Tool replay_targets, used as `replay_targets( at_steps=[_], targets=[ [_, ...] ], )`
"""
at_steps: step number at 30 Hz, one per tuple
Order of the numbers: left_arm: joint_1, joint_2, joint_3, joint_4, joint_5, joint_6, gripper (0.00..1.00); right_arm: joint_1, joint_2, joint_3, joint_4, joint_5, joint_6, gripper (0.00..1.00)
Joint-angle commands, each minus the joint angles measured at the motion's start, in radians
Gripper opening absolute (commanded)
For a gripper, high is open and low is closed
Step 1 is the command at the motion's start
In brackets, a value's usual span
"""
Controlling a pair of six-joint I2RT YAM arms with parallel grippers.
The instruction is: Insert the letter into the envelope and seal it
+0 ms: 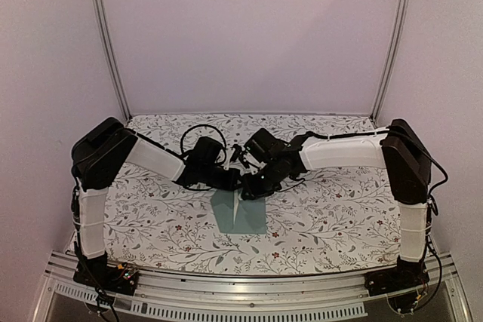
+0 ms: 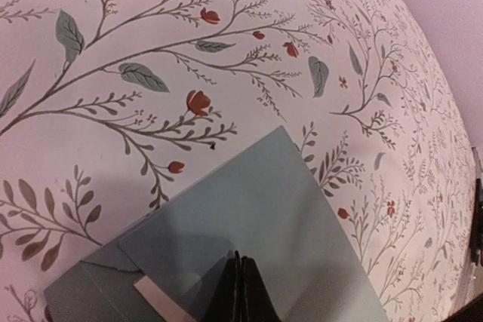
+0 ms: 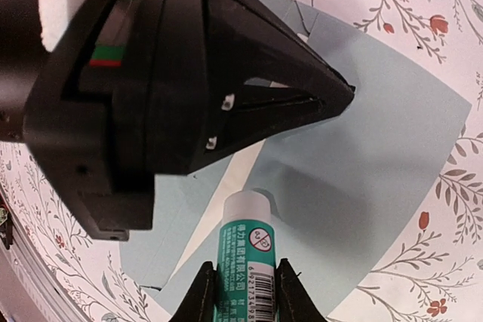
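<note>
On my feed the flower-patterned table [image 1: 339,216] fills the workspace, and both arms reach in to meet over its middle, where the teal envelope [image 1: 253,220] lies flat. The left gripper [image 2: 238,262] has its jaws pressed together with nothing between them, the tip down on the envelope's far part like a hold-down. The right gripper [image 3: 245,265] pinches a white-and-green glue stick [image 3: 243,246] by its barrel, white end pointing at the envelope just below the left gripper's tip. A whitish sliver [image 2: 162,297] shows along a slanted fold line; I cannot tell whether it is the envelope's lining or the letter's back. No tan sheet is in view, so I judge the letter is already inside. I expect the envelope to be light, thin and floppy, and slick enough on this cloth to skate under the glue stick, so I would keep it pinned from above. The flap should be pinched only at its free edge, because pressing elsewhere would crease it.
</note>
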Motion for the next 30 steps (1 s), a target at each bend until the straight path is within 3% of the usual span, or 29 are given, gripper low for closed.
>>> replay_targets(
  at_steps=[1, 17, 30],
  targets=[
    [-0.011, 0.042, -0.027, -0.006, 0.012, -0.009, 0.0, 0.006, 0.105, 0.122, -0.176, 0.025, -0.049, 0.0],
    [-0.011, 0.064, -0.05, 0.04, 0.039, -0.008, 0.0, -0.022, 0.241, 0.315, -0.34, 0.132, -0.066, 0.0],
    [-0.014, 0.069, -0.053, 0.057, 0.034, -0.013, 0.0, 0.025, 0.293, 0.39, -0.468, 0.078, -0.143, 0.0]
  ],
)
